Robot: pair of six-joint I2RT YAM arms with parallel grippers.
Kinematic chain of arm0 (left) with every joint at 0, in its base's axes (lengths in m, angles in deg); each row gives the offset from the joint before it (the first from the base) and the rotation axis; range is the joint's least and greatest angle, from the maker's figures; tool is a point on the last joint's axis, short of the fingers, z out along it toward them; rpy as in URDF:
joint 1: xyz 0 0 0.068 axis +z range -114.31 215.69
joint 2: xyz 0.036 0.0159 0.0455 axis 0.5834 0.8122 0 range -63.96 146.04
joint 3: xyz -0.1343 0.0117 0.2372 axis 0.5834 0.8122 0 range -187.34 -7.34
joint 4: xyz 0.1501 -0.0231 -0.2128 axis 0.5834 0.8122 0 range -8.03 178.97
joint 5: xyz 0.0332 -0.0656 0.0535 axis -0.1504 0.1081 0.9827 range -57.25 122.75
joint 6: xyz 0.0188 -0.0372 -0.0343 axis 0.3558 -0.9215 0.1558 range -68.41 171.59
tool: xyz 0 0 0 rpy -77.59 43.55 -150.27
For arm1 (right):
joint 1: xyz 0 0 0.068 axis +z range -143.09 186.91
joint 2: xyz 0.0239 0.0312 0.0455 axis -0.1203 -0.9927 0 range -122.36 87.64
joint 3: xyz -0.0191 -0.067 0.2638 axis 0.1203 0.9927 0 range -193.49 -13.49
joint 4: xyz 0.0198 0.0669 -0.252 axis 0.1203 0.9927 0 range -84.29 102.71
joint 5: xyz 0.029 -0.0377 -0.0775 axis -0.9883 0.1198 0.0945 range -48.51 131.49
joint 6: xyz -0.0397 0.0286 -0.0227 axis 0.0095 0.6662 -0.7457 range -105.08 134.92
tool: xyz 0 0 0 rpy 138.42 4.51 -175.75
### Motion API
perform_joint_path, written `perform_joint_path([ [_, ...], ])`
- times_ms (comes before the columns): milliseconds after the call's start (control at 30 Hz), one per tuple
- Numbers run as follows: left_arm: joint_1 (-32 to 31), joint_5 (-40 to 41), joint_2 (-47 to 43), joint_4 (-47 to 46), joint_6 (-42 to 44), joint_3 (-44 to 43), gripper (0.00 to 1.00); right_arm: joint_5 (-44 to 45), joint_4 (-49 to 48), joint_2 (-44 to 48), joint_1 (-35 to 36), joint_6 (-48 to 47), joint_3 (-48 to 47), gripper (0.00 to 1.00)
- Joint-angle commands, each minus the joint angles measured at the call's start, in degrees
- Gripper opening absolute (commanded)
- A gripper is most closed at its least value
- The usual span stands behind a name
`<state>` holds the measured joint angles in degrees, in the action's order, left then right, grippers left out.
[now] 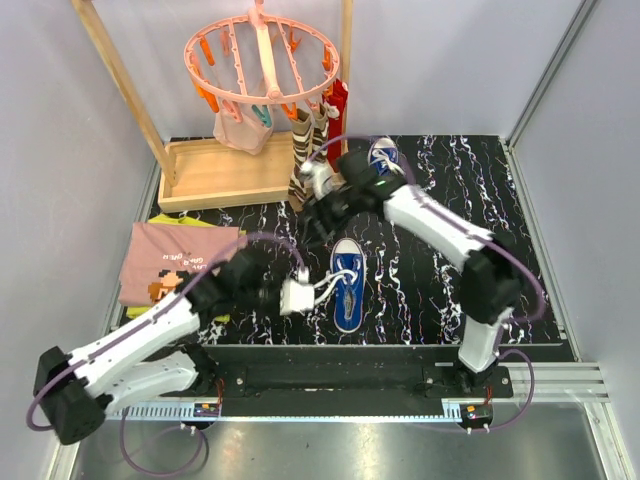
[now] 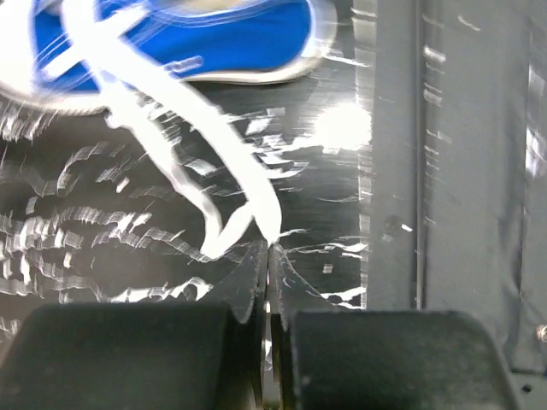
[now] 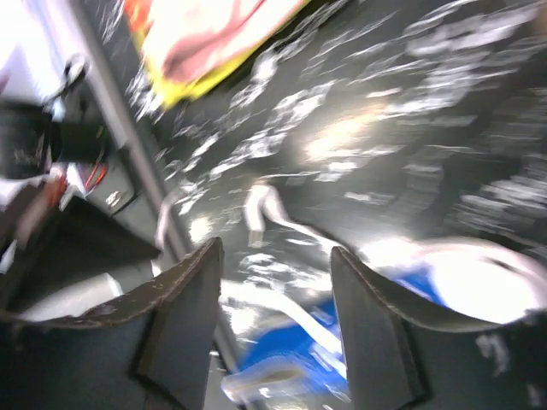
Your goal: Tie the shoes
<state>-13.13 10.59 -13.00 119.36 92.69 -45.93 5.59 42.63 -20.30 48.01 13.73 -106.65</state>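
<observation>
One blue sneaker [image 1: 347,282] lies mid-table, toe toward the back, with its white laces loose. A second blue sneaker [image 1: 383,155] lies at the back, partly behind my right arm. My left gripper [image 1: 300,296] sits just left of the near shoe and is shut on a white lace [image 2: 184,115], which runs from the shoe [image 2: 214,34] to the closed fingertips [image 2: 268,248]. My right gripper [image 1: 318,222] hovers above and behind the near shoe, open and empty. In the blurred right wrist view the shoe [image 3: 295,337] and a lace [image 3: 269,209] show between its spread fingers [image 3: 184,312].
A wooden rack [image 1: 215,170] with a pink peg hanger [image 1: 262,55] and hanging socks [image 1: 305,150] stands at the back left. A folded pink shirt [image 1: 170,262] lies at the left. The table's metal front rail [image 1: 400,375] runs along the near edge.
</observation>
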Motion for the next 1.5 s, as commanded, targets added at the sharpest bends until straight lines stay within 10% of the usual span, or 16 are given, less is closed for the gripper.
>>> perform_joint_path([
  [0,12.1,-7.9,10.9,-4.1,-10.5,-9.2,0.0,2.9,3.5,13.7,-7.8,-6.7,2.6,0.67],
  [467,28.0,-12.4,42.9,-8.7,-29.1,-24.4,0.0,13.2,-0.6,22.5,2.7,-10.9,19.6,0.68],
  [867,29.9,-14.1,48.1,-10.1,-32.8,-24.4,0.0,23.5,-16.5,7.7,20.1,-4.3,19.3,0.68],
  [1467,31.5,-16.2,50.4,-10.6,-32.9,-25.4,0.0,31.1,-21.5,-5.3,21.4,-4.4,15.7,0.6],
])
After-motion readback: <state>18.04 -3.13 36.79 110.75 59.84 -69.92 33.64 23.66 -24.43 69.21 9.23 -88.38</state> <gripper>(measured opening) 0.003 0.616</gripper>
